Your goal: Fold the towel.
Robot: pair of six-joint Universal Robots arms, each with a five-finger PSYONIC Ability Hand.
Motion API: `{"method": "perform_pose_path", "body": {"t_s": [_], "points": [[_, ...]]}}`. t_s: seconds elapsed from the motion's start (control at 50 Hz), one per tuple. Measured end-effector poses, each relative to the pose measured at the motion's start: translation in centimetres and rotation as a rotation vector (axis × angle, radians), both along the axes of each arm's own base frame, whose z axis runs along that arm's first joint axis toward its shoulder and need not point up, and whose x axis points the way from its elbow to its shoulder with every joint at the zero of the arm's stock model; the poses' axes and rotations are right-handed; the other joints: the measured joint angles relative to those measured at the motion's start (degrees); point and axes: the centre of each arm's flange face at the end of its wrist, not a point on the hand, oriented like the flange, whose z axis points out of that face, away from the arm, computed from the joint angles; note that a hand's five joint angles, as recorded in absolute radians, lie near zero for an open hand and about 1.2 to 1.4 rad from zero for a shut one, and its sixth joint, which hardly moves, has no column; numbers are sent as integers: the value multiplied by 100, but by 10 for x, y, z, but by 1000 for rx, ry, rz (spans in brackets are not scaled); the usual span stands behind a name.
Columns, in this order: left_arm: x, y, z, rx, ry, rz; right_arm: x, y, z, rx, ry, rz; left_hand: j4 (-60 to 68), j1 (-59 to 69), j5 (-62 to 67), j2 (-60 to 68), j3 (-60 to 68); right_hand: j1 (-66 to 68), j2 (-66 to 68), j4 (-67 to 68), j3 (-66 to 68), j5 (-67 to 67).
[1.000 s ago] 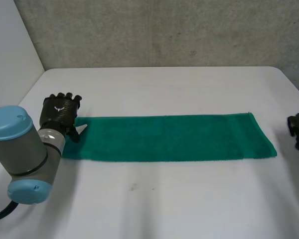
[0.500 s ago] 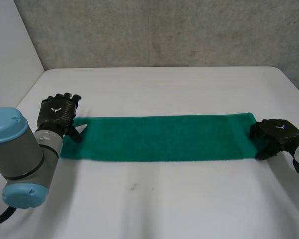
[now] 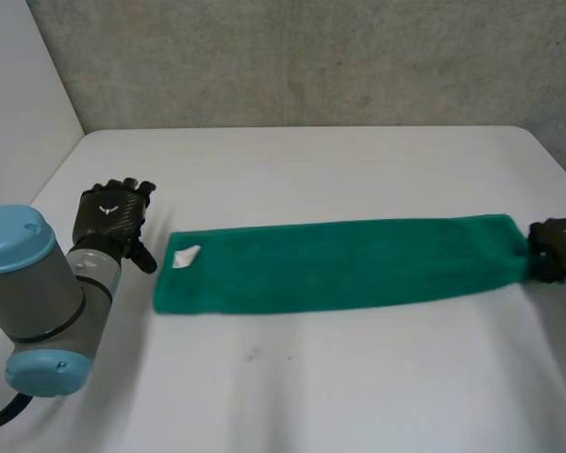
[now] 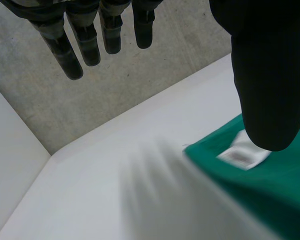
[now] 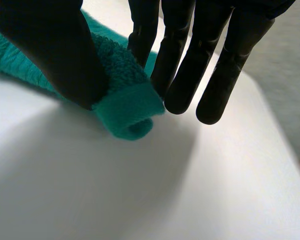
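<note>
A long green towel lies flat across the white table, with a small white label at its left end. My right hand is at the towel's right end; in the right wrist view its thumb and fingers pinch the rolled towel edge. My left hand is held above the table just left of the towel, apart from it. Its fingers are straight, and its thumb hangs to the left of the label.
The table's left edge meets a pale wall, and a grey concrete wall stands behind. My left arm fills the near left corner.
My right hand came in, took hold of the towel's right end and pulled it to the right. The towel's left end slid away from my left hand, which stayed put.
</note>
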Motion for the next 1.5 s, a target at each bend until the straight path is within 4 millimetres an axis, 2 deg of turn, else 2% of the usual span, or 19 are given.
{"method": "perform_pose_path", "body": {"t_s": [0.24, 0.38, 0.46, 0.54, 0.6, 0.62, 0.64, 0.66, 0.68, 0.74, 0.76, 0.88, 0.96, 1.0, 1.06, 1.12, 1.18, 1.3, 1.5], "points": [[0, 2, -1, 5, -1, -2, -47, -24, 31, -109, 127, -143, 0, 0, 3, 0, 0, 0, 0, 0, 0, 414], [-1, 2, -1, 6, -1, -2, -50, -31, 44, -123, 242, -113, 0, 0, 0, 0, 0, 0, 0, 1, 0, 480], [0, 2, -1, 5, -1, -1, -16, -29, 59, -154, 295, -11, 0, 0, 5, 0, 0, 0, 0, 5, 28, 544], [0, 2, -1, 4, -1, 1, 85, -3, 85, -250, 284, 238, 0, 0, 5, 0, 0, 0, 0, 6, 84, 576], [0, 2, -1, 4, -1, 1, 85, -3, 85, -250, 284, 238, 0, 0, 5, 0, 0, 0, 0, 6, 84, 576], [0, 2, -1, 5, -1, 0, 116, 10, 92, -281, 269, 314, 0, 0, 0, 0, 0, 0, 0, 7, 84, 578], [-1, 3, -1, 5, -1, -1, 181, 46, 102, -341, 231, 482, 0, 0, 0, 0, 0, 0, 0, 7, 85, 581], [-1, 3, -1, 5, -1, -1, 181, 46, 102, -341, 231, 482, 0, 0, 0, 0, 0, 0, 0, 7, 85, 581], [-1, 3, -1, 6, -1, -3, 209, 64, 103, -358, 212, 562, 0, 0, 0, 0, 0, 0, 0, 7, 85, 586], [-1, 4, -1, 6, -1, -4, 235, 83, 99, -366, 196, 640, 0, 0, 0, 0, 0, 0, 0, 7, 84, 598], [-2, 4, -2, 7, -2, -4, 271, 112, 86, -359, 174, 764, 0, 0, 0, 0, 0, 0, 0, 7, 84, 598], [-2, 6, -3, 12, -3, -8, 316, 163, 45, -294, 156, 976, -28, 0, 0, 0, 0, 0, 0, 7, 84, 615], [-4, 8, -3, 14, -4, -17, 324, 177, 21, -238, 162, 1032, -28, 0, 0, 0, 0, -1268, -1791, -1782, -1723, -856], [-6, 10, -3, 14, -4, -24, 323, 177, 16, -218, 164, 1031, -28, 0, -1, 0, 0, -3378, -4116, -4161, -4116, -3215], [-10, 13, -2, 9, -2, -38, 319, 171, 23, -213, 154, 1002, -28, 0, 0, 0, 0, -4293, -5412, -5454, -5477, -4546], [-14, 15, 0, 3, 0, -50, 317, 170, 26, -214, 148, 989, -28, 0, 0, 0, 0, -4305, -5433, -5468, -5514, -4574], [-25, 19, 7, -22, 8, -85, 302, 157, 57, -213, 73, 889, -28, 0, 0, 0, 0, -4307, -5440, -5475, -5545, -4604], [-57, 33, 26, -86, 40, -180, 256, 131, 87, -137, -103, 698, -28, 0, 3, 0, 0, -4307, -5440, -5475, -5545, -4605], [-121, 69, 35, -91, 81, -405, 188, 114, 65, 12, -160, 483, -28, 0, 0, 0, 0, -4307, -5440, -5475, -5545, -4605]]}}
